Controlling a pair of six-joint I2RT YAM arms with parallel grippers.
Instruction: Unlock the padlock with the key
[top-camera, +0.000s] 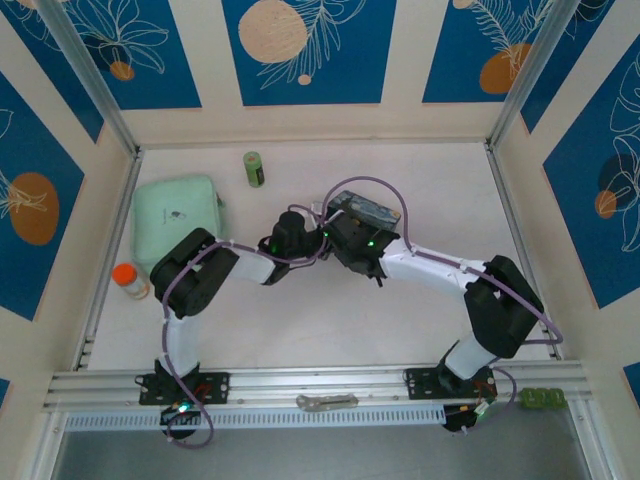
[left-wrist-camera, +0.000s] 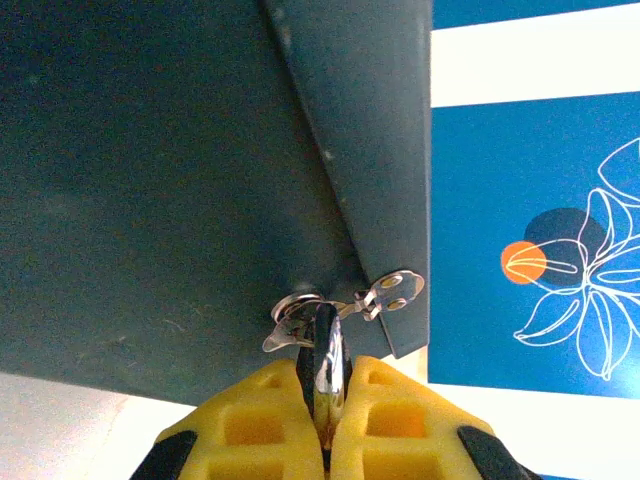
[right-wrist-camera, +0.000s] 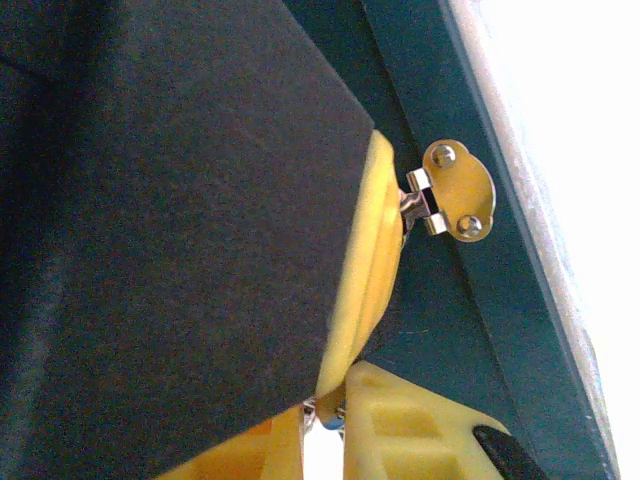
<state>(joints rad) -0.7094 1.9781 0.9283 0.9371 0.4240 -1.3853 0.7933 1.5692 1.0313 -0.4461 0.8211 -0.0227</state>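
The padlock (left-wrist-camera: 335, 360) sits pinched between the yellow pads (left-wrist-camera: 250, 425) of the left gripper (left-wrist-camera: 324, 388), whose jaws are clamped on it with no gap showing. What shows above the fingertips is a small, polished, silvery rounded piece with a darker grey strip beside it, bright enough to mirror the yellow around it. Just beyond the fingertips it meets the hasp (left-wrist-camera: 392, 292), a thin stamped metal plate with two rivets, fixed to the edge of the tin (left-wrist-camera: 200, 180). The tin's faces in the left wrist view are flat, matte and dark blue-grey, with faint scuffs and specks. In the right wrist view the same plate looks brassy, rounded like a bean, its two rivet heads domed. The right gripper (right-wrist-camera: 325, 425) is close under the hasp, its moulded yellow fingers (right-wrist-camera: 410, 430) ribbed with square pockets. A tiny glint of metal lies between them, too small to name, and I cannot tell whether those jaws are closed on anything; the key cannot be made out. From above, both grippers meet at the tin near the table's middle. Well off to the left gripper's left lies a mint-green box (top-camera: 178, 215) with rounded corners and a small dark mark too small to read, with a green cylinder (top-camera: 254, 168) beyond it.
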